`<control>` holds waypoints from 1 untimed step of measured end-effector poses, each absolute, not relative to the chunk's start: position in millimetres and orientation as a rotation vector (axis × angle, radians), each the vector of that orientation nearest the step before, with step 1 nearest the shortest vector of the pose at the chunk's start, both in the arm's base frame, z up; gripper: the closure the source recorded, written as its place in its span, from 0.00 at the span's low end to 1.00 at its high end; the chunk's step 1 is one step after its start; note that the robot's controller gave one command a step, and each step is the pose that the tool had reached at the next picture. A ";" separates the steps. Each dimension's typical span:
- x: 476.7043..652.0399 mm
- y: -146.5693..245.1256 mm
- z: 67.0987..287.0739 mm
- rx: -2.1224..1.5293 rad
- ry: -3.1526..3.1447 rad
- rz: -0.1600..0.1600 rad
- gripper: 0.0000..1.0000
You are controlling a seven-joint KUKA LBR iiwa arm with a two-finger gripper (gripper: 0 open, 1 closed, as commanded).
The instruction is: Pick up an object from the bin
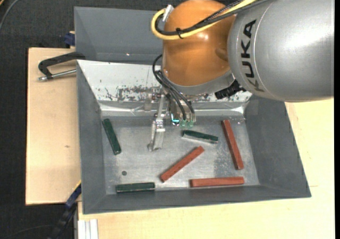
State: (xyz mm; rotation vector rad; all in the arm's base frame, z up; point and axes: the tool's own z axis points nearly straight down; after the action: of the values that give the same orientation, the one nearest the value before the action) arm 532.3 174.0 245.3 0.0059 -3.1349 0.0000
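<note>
Pick not yet made: your gripper (154,145) hangs low in the bin (137,161), left of a green stick (200,136); open or closed, cannot tell.

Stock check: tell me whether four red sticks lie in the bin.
No, three: a red stick mid-floor, another at right, a third in front.

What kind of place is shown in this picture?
Probably a robotics laboratory or a test cell. A large KUKA arm reaches over a grey metal bin, which holds a few plain red bars and green bars that look like practice pieces.
</note>
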 end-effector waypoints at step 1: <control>544.1 87.3 123.5 0.985 -2.978 0.001 0.00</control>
State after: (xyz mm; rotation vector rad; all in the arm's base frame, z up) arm 544.1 87.3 123.5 0.9848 -2.9782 0.0008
